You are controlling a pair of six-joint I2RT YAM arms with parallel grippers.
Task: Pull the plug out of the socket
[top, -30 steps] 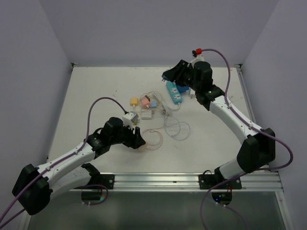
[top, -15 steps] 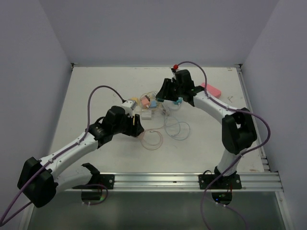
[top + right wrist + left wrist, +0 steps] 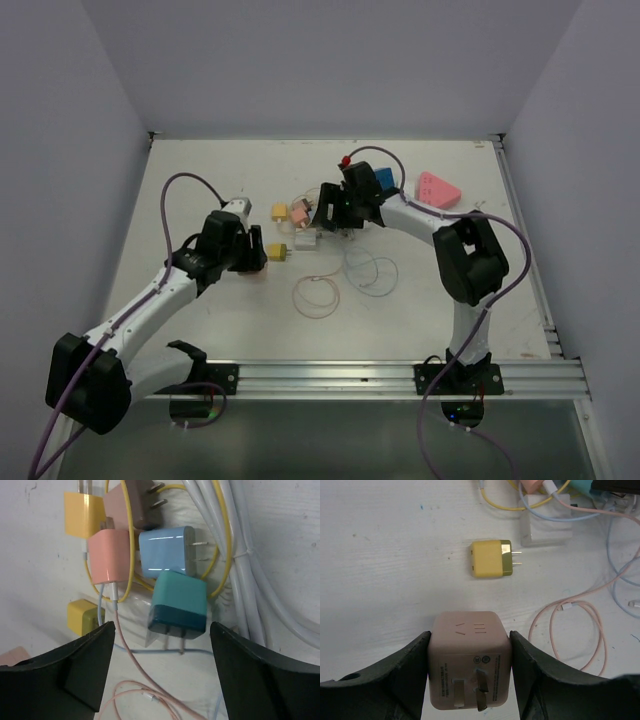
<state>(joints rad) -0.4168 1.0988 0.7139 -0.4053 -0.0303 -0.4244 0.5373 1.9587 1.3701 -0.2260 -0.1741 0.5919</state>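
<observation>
The white worktop (image 3: 200,190) carried loose chargers. A blue block (image 3: 383,180), half hidden behind my right arm, was possibly the socket. My left fingers (image 3: 420,675) clamped the pale pink plug (image 3: 469,645) well above the worktop, prongs facing the camera and its lower edge cut off. My right fingers (image 3: 80,670) hung wide apart, empty, over a teal plug (image 3: 180,605).

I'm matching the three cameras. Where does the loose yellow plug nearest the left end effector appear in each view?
Top external: yellow plug left of centre, beside the left end effector.
Left wrist: yellow plug upper middle, above the gripped pink plug.
Right wrist: yellow plug lower left.
Shared landmark: pink coiled cable, in all three.
</observation>
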